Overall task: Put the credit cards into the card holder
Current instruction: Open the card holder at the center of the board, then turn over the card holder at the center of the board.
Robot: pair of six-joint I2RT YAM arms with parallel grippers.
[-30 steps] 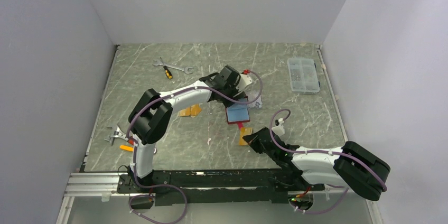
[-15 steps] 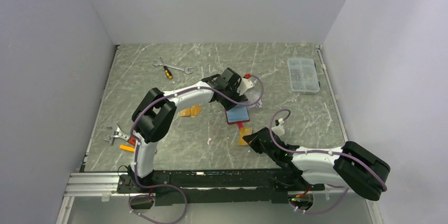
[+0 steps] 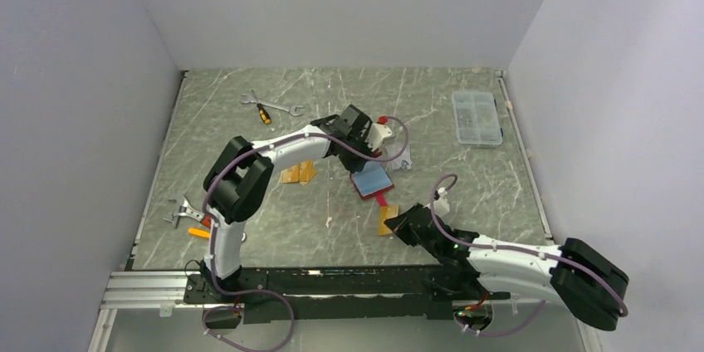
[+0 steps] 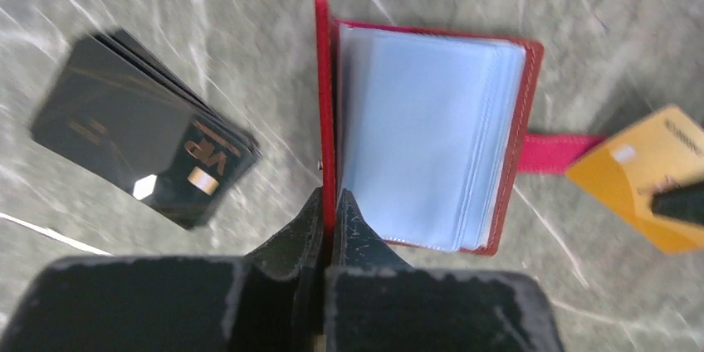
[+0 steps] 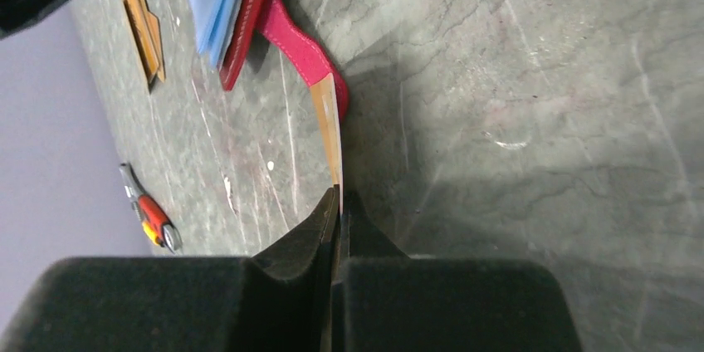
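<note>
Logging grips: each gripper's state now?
Left gripper: closed on the dark-red leather-look card holder.
Right gripper: closed on a thin orange plastic card.

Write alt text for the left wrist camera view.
The left hand, shut, pinches the near cover edge of an open dark-red leather-look card holder showing its clear plastic sleeves. A stack of black plastic cards lies to its left on the grey marble table; an orange card meets its red snap tab at right.

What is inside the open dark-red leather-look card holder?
A stack of clear bluish plastic sleeves fills the dark-red folding card holder. The top sleeve looks empty; lower ones are covered.
</note>
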